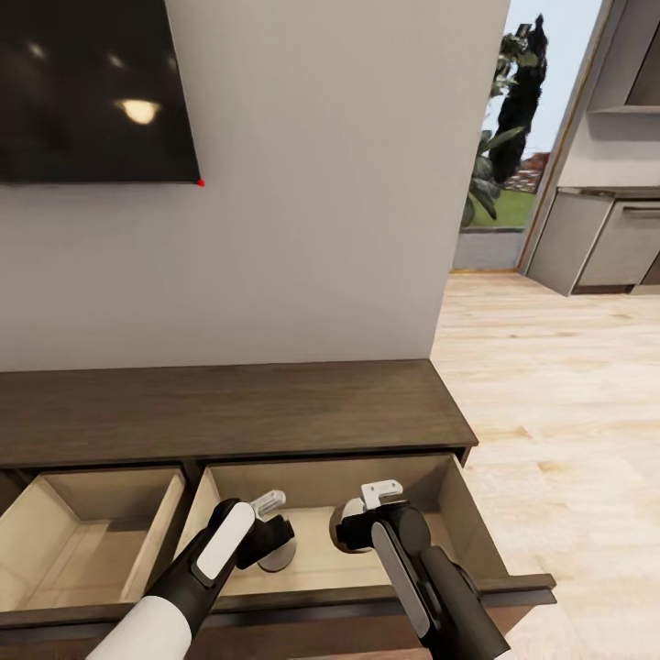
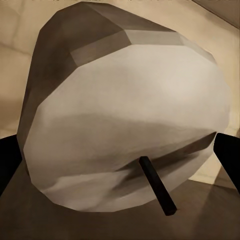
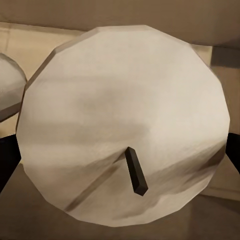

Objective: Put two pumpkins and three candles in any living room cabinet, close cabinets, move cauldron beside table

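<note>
The dark-brown cabinet stands against the wall with both drawers pulled out, showing their pale beige insides. Both grippers reach down into the right drawer. My left gripper is shut on a white candle, which is tilted, its dark wick showing, between the dark fingers. My right gripper is shut on another white candle, seen top-on between its fingers. The left candle's edge shows beside it. The pumpkins are out of view.
The left drawer is open with a bare beige floor. A black TV hangs on the wall above the cabinet. To the right, light wood floor runs to grey kitchen cabinets and a window with plants.
</note>
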